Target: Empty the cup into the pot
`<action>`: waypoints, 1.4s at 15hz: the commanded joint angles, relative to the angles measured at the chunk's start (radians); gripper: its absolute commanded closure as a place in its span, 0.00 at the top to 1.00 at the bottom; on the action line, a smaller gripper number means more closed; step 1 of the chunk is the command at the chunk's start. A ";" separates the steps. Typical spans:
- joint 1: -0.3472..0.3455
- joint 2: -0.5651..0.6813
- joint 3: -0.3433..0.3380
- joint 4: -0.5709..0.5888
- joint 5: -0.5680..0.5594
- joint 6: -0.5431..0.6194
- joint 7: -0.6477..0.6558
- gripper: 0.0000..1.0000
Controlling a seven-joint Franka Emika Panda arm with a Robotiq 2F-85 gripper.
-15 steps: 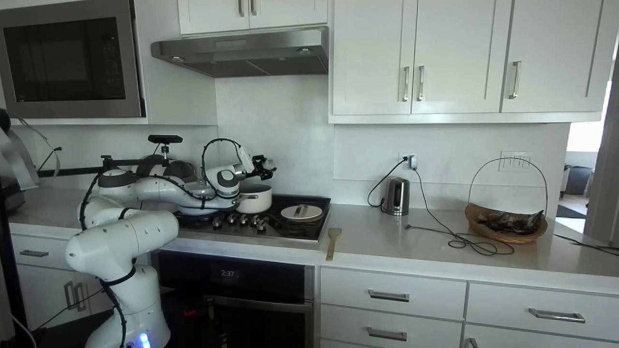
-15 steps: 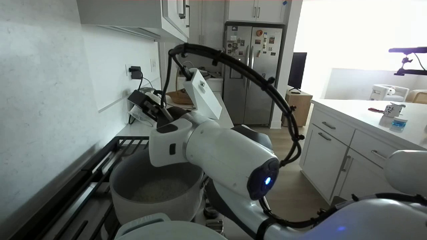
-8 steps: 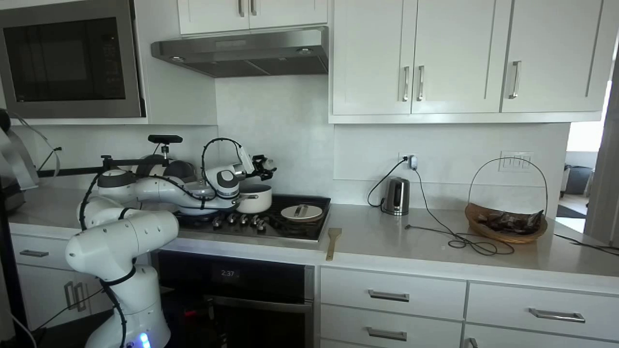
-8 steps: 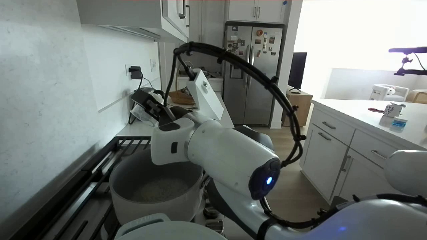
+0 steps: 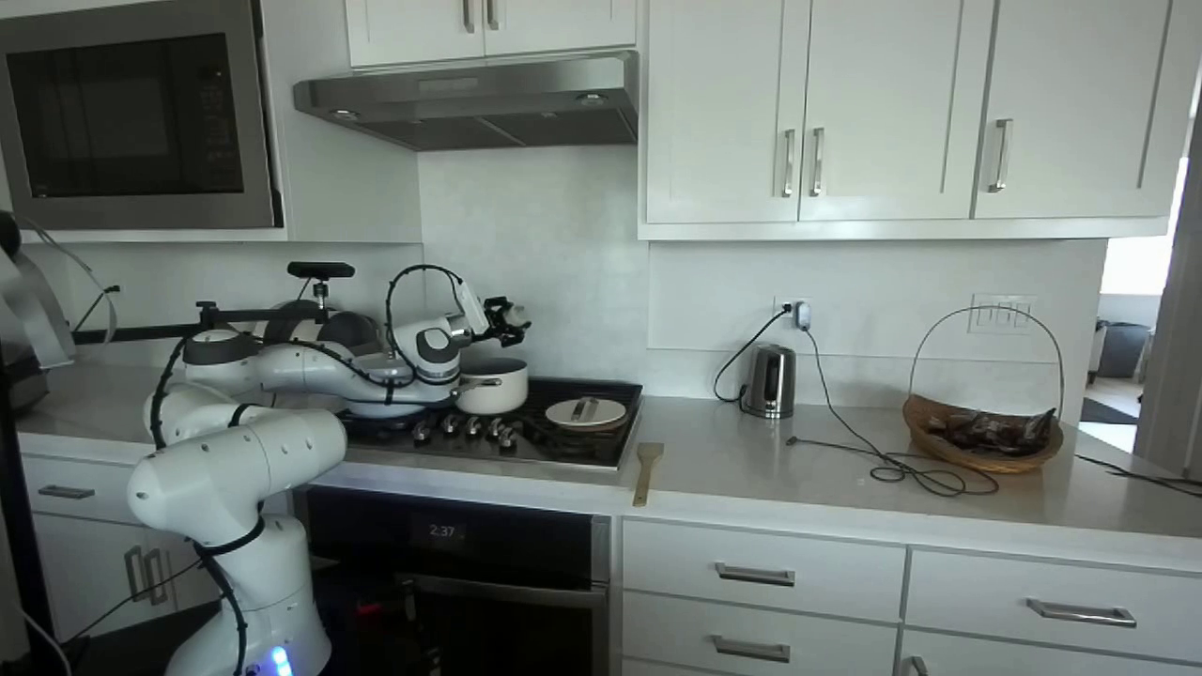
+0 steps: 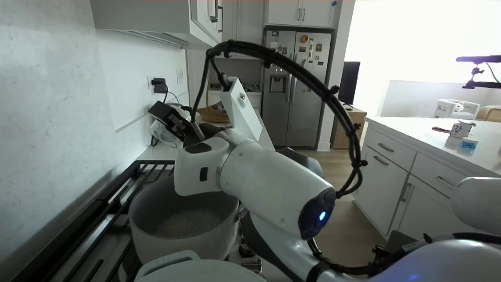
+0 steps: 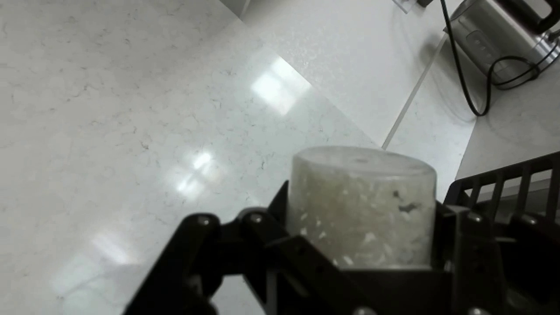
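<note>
A cloudy, translucent, round-walled cup (image 7: 362, 210) stands low and right of centre in the wrist view, with pale grains (image 7: 369, 238) and a few dark specks at its side; whether its upper end there is mouth or base, I cannot tell. The black two-fingered gripper (image 5: 507, 322) is clamped around it, one finger on either side, parted by the cup's width. In both exterior views the gripper is higher in the frame than the rim of the round, off-white pot (image 5: 495, 391), and apart from it. A pale, grainy layer (image 6: 188, 223) shows on the pot's floor. The pot stands left of centre on a black cooktop (image 5: 568, 453), a round white lid (image 5: 585, 411) near its right side.

Against the earlier frames, the white jointed robot arm (image 5: 235, 446) has shifted slightly: in an exterior view the gripper sits a little farther left; in an exterior view the black cable loop (image 6: 301, 71) arches higher and the blue wrist light (image 6: 322, 216) lies lower and farther right. Pot and lid have stayed put.

At lower centre left, the black oven panel (image 5: 526, 540) reads 2:37. Marks on the steel kettle (image 7: 496, 39), upper right in the wrist view, are too small to read.
</note>
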 commanded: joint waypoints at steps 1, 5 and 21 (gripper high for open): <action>0.015 0.000 -0.008 0.000 0.017 0.014 0.012 0.32; 0.022 0.000 -0.008 -0.015 0.017 0.014 0.026 0.32; 0.008 0.309 -0.086 -0.112 -0.497 0.018 0.926 0.32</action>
